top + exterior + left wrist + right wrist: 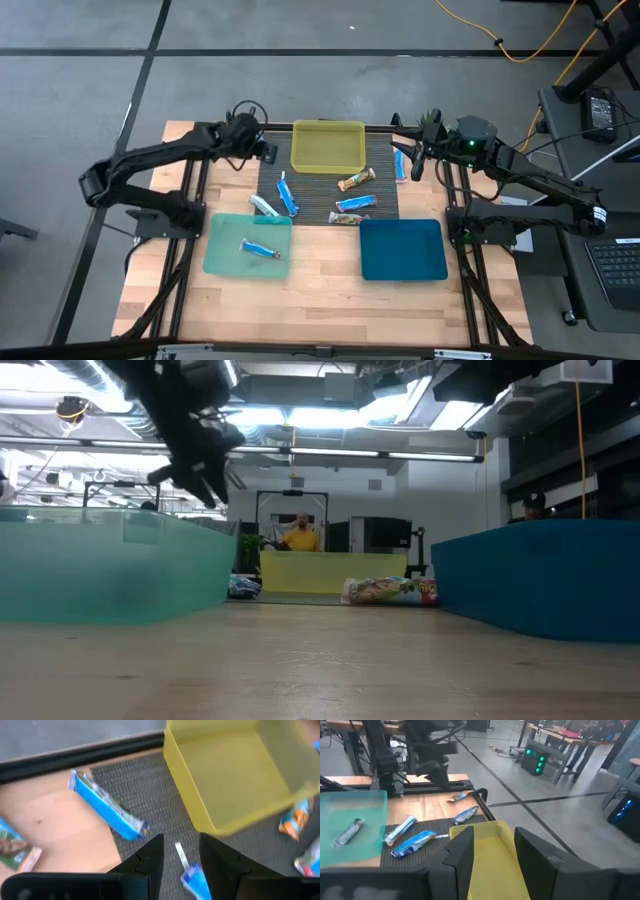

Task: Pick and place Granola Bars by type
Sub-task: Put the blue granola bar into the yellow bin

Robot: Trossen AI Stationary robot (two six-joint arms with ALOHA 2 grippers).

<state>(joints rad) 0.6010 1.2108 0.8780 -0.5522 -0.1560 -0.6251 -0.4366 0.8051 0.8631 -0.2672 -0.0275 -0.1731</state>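
Blue bar lies in teal tray, lower left of frame, long axis near horizontal. Other bars scattered on dark mat at centre, various angles. Left gripper and right gripper flank yellow tray, jaws apart, empty.

Left arm: reaches in from the left, bent at the elbow, wrist raised.
Left gripper: fingers parted, nothing between them.
Right arm: mirrored pose.
Right gripper: fingers apparently parted, empty.
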